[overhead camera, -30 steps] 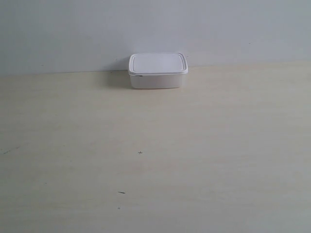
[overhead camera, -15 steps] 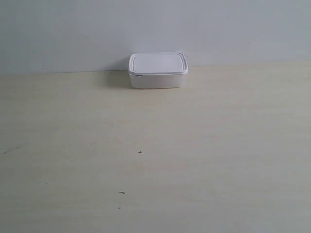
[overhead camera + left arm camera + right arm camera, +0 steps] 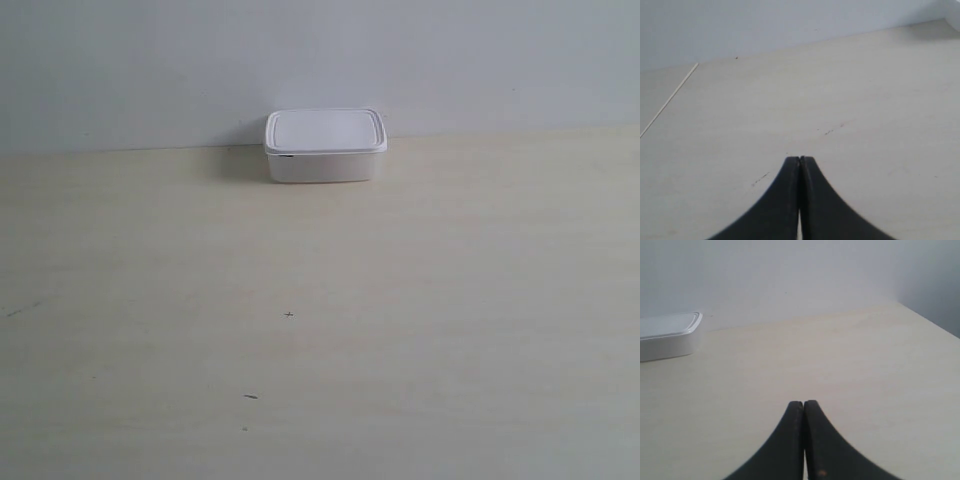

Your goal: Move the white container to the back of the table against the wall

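Note:
The white container point(image 3: 325, 146) stands with its lid on at the back of the beige table point(image 3: 320, 330), right at the foot of the grey-white wall point(image 3: 320, 60). The right wrist view shows it too, the white container point(image 3: 667, 336) far from my right gripper point(image 3: 803, 403), which is shut with nothing in it. My left gripper point(image 3: 800, 159) is also shut and empty, well above bare table point(image 3: 790, 110); only a sliver of the container's corner point(image 3: 955, 15) shows in that view. Neither arm appears in the exterior view.
A few small dark specks point(image 3: 289, 315) mark the table in front of the container. The table's side edge point(image 3: 930, 322) runs near the right gripper's view. A thin pale seam point(image 3: 670, 100) crosses the surface in the left wrist view.

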